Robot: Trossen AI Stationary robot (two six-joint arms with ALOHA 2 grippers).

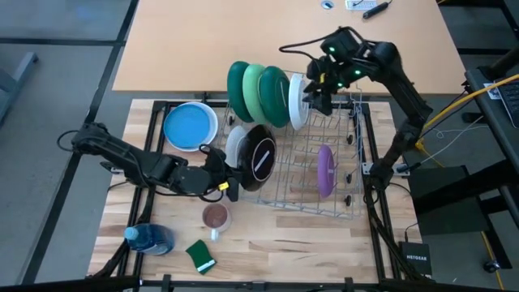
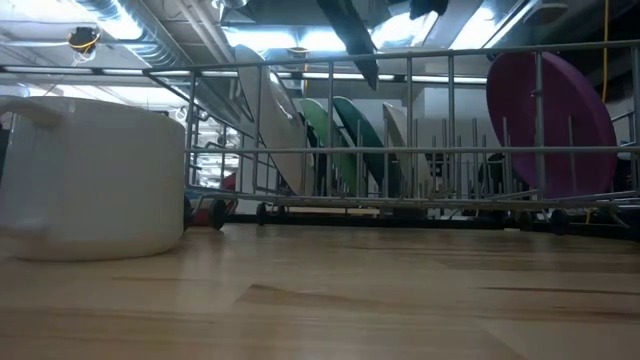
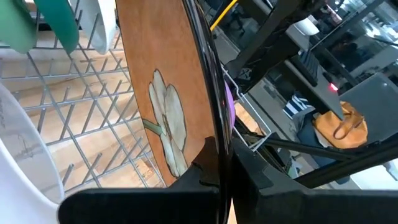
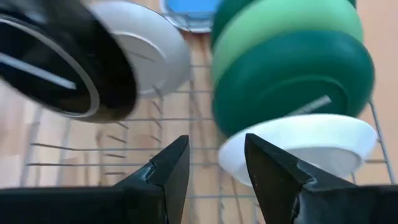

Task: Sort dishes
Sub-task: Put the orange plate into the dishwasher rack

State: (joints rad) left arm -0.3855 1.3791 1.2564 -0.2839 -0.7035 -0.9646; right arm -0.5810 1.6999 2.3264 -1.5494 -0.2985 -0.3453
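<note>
- blue plate (image 1: 190, 126): flat on desk (image 1: 268, 247), left of rack (image 1: 312, 166).
- left claw (image 1: 229, 180): clamped on black plate (image 1: 260, 157), on edge at rack's left end.
- greens (image 1: 258, 91), white plate (image 1: 297, 100), purple plate (image 1: 325, 170): upright in rack.
- right claw (image 1: 317, 96): fingers apart, empty, beside white plate.

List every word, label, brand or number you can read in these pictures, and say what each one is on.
"NETGEAR": white letters on the small black box by the table's front right corner, seen in the high view.
The papers on the far tan tabletop carry print too small to read.
Nothing else legible: the black round plate shows only a white stripe.
</note>
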